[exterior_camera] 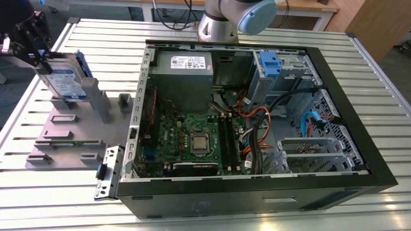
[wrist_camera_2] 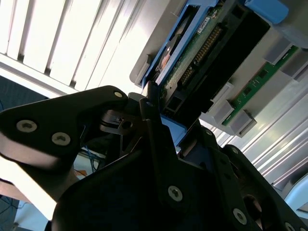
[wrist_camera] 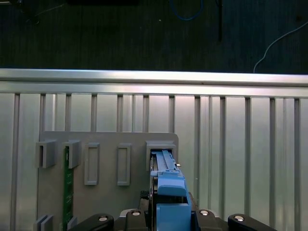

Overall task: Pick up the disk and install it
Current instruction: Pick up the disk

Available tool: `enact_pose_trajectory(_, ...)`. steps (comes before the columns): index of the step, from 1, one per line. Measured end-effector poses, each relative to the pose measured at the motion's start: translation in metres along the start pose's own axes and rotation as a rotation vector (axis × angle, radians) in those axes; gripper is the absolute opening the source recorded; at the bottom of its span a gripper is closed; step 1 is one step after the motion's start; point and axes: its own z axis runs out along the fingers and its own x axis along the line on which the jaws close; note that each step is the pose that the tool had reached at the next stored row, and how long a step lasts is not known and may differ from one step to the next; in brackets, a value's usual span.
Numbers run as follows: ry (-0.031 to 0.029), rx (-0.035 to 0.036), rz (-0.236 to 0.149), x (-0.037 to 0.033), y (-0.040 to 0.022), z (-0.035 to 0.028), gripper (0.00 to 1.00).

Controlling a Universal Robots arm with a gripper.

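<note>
Field note: I am seeing the black pincer (exterior_camera: pixel 46 65) hanging at the exterior view's far left, over the grey slotted stand (exterior_camera: pixel 64 130) on the slatted metal table (exterior_camera: pixel 359 62). The silver hard drive in its blue plastic carrier (exterior_camera: pixel 66 83) is standing upright in that stand, its top edge lying inside the pincer. It is being clamped. The open black computer case (exterior_camera: pixel 257 185) is sitting to the right.

Claw (exterior_camera: pixel 40 61) cropped by exterior view's left edge, disk (exterior_camera: pixel 66 82) base hidden in stand (exterior_camera: pixel 77 130)
</note>
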Motion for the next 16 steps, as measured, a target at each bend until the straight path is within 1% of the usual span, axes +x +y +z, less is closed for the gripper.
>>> enact_pose_trajectory(16,-0.0001,0.0000,0.000,-0.0001,0.0000,-0.0040,0.37)
